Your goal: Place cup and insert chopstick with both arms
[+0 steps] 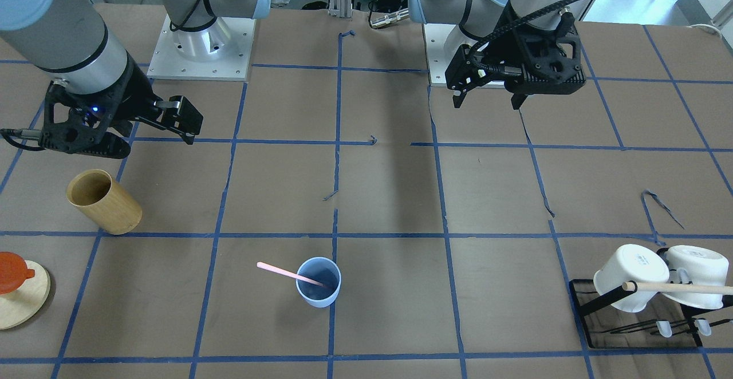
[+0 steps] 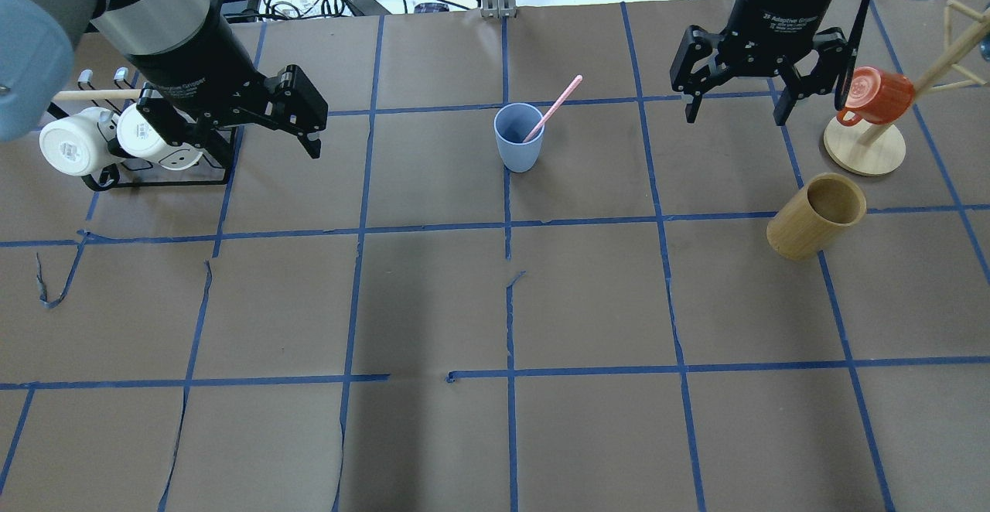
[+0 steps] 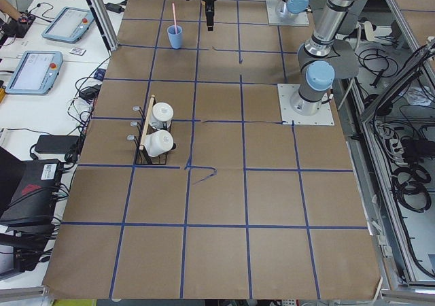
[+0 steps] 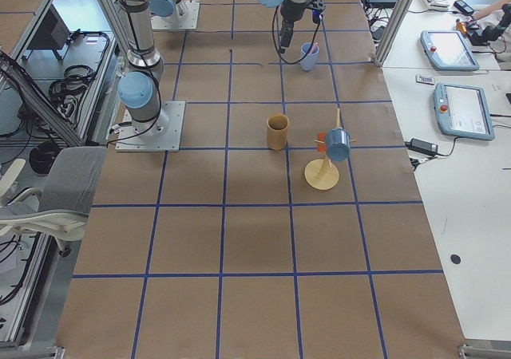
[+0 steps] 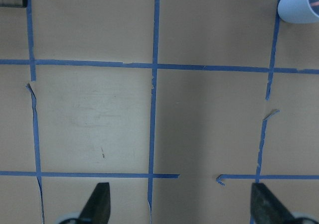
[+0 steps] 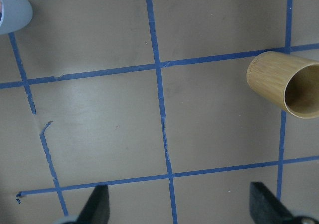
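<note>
The pale-blue cup point(image 1: 318, 294) stands upright near the middle of the table, also in the overhead view point(image 2: 517, 148). The pink chopstick point(image 1: 283, 273) leans inside it, its top end sticking out over the rim point(image 2: 557, 104). My left gripper point(image 2: 309, 121) is open and empty, raised to the cup's left near the mug rack; it shows in the front view point(image 1: 487, 104) too. My right gripper point(image 2: 735, 114) is open and empty, raised to the cup's right. The left wrist view shows open fingertips point(image 5: 99, 201) and the cup's edge point(image 5: 299, 7).
A tan wooden cylinder holder point(image 2: 812, 222) stands at the right, also in the right wrist view point(image 6: 284, 82). A red mug hangs on a wooden stand point(image 2: 865, 148). A black rack point(image 2: 158, 179) with white mugs point(image 2: 73, 145) and a wooden rod sits at the left.
</note>
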Controlling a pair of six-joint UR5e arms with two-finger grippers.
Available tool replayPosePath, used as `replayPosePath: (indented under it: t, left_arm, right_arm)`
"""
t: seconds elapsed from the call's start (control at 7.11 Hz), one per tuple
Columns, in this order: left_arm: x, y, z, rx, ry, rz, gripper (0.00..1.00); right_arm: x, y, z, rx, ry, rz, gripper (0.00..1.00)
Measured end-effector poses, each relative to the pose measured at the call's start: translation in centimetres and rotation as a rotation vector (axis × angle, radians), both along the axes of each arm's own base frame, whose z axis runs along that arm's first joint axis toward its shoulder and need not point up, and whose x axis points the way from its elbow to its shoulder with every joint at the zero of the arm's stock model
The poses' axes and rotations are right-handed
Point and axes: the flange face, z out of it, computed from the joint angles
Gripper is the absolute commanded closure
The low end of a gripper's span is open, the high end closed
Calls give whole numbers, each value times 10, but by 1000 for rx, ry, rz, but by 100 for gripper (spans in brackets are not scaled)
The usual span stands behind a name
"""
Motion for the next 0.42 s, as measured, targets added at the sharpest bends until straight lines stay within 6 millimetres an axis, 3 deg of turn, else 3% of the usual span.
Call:
replayPosePath:
  t: [0.42]
  left_arm:
    - [-1, 1, 0, 1, 0, -1, 0]
  right_arm:
    - [17, 42, 7, -14, 18, -34, 0]
